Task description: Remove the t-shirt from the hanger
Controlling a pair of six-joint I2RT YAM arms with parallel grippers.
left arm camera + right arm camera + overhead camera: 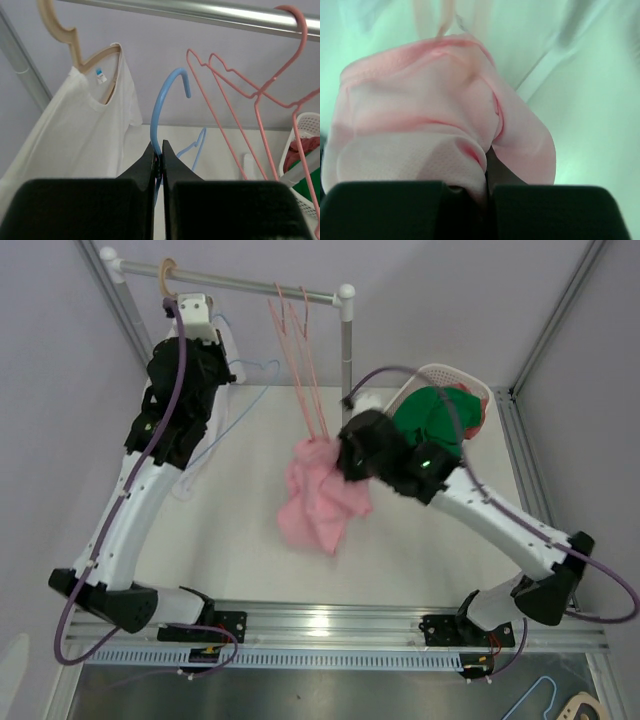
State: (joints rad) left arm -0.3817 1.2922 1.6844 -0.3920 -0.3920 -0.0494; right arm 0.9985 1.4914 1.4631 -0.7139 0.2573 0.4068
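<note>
Down below the rail (200, 12), my left gripper (159, 151) clamped the blue hanger (155, 115), my right gripper (487, 171) the pink t-shirt (420, 115). The white shirt (85, 135) bore a label (101, 76) I couldn't read.

Pale lavender walls (450, 300) enclosed a white surface (230, 540) under soft, even light. A metal clothes rail (240, 282) crossed the back, and an aluminium track (330, 620) ran along the near edge.
</note>
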